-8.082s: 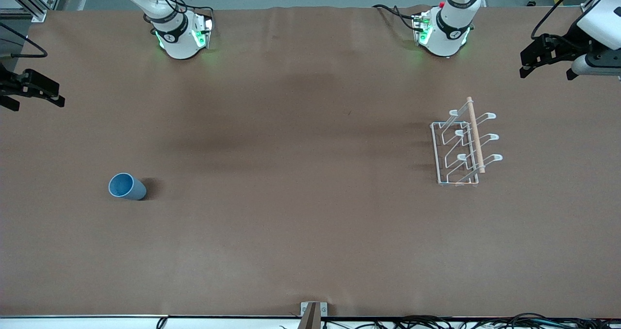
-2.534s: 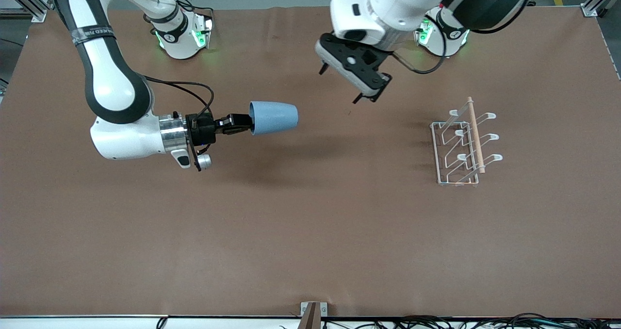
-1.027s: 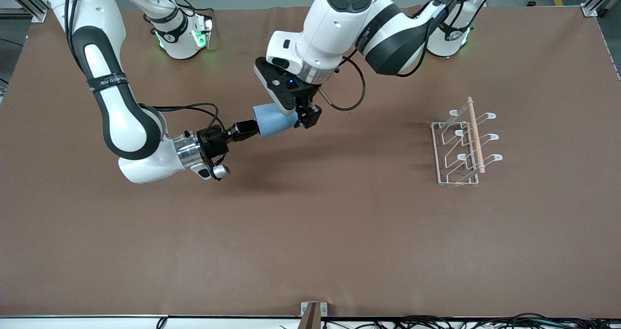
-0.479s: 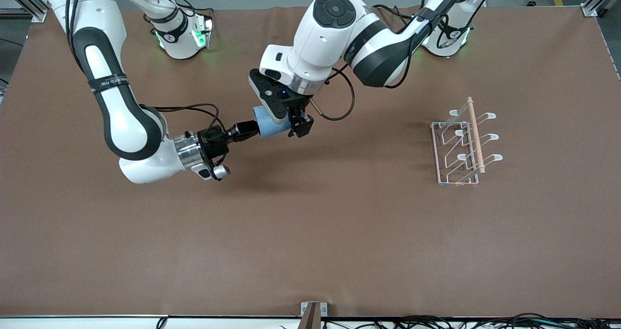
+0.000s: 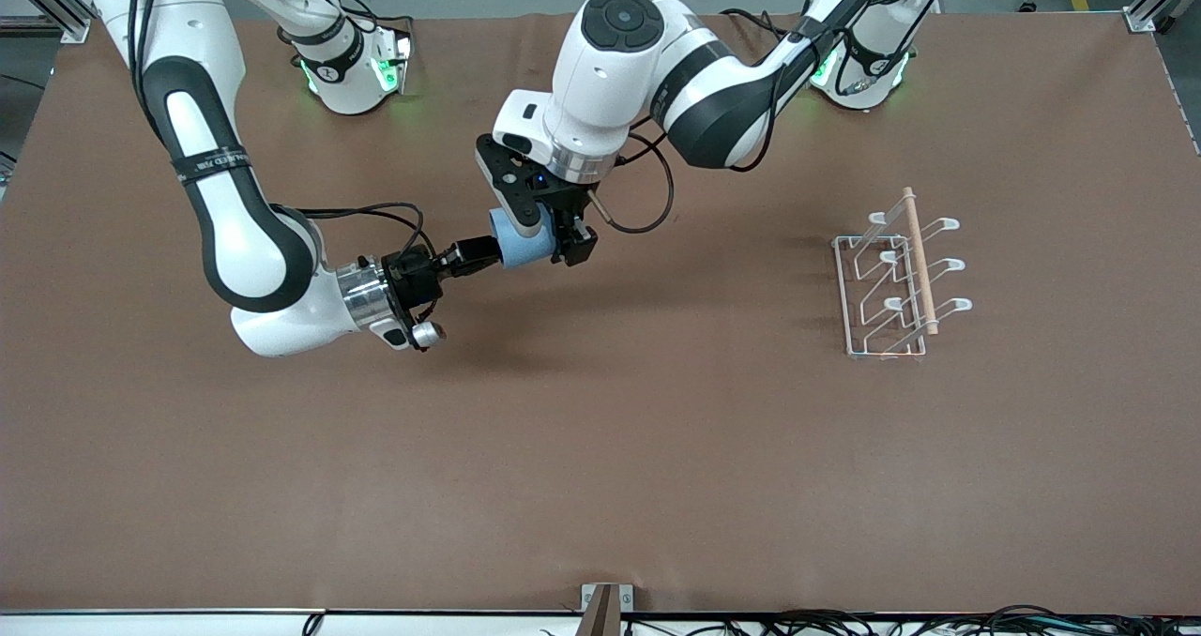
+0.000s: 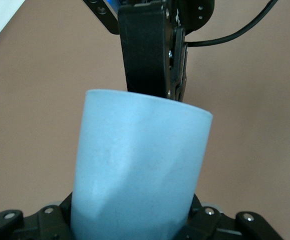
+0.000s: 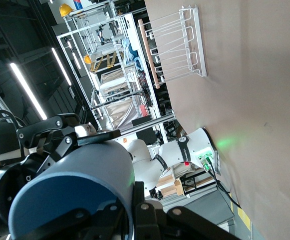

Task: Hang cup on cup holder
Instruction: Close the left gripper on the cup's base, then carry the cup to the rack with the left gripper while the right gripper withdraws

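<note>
Brown table (image 5: 600, 448), mid-air handover: left gripper (image 5: 549, 233) clamped across the cup (image 5: 521, 242), right gripper (image 5: 474, 253) pinching its rim end. Cup lies sideways above the table's middle; rack (image 5: 887, 284) stands toward the left arm's end, nearer that arm.

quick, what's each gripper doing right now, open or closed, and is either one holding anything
Left gripper: closed on the cup, in the air over the table's middle.
Right gripper: closed on the same cup's rim end.
</note>
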`<state>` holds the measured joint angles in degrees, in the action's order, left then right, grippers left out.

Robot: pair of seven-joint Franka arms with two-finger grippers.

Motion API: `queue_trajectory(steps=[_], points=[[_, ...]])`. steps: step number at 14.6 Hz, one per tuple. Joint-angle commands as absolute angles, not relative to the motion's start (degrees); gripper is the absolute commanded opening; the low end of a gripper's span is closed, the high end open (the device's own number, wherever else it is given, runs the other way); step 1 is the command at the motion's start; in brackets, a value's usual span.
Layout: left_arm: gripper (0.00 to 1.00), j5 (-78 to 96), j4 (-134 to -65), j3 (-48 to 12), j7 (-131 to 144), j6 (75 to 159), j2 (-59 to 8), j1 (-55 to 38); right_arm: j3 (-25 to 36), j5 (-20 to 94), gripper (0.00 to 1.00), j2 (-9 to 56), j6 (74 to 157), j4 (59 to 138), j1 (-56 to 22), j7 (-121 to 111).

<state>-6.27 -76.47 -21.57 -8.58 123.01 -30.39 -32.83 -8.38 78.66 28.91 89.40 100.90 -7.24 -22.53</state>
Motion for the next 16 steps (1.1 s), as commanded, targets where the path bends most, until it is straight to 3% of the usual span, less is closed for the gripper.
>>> queue_trajectory(steps=[1,2,8,16], points=[[0.23,-10.1,-75.15,-21.36,-8.52,122.79,-31.12,-32.87,-8.61,79.8,0.14,28.83,87.98,100.46,-7.29,-21.37],[0.23,-10.54,-75.15,-21.36,-8.53,122.52,-30.85,-32.61,-8.61,79.8,0.99,28.74,87.98,100.46,-7.29,-21.62],[0.23,-12.83,-75.15,-19.79,-8.53,108.14,-28.48,-30.86,-8.09,78.49,1.0,28.74,88.85,100.46,-6.94,-22.06],[0.23,-30.82,-75.32,-19.07,-17.04,77.46,-24.79,-26.02,-3.08,44.26,1.0,23.39,107.22,101.08,-5.45,-21.71]])
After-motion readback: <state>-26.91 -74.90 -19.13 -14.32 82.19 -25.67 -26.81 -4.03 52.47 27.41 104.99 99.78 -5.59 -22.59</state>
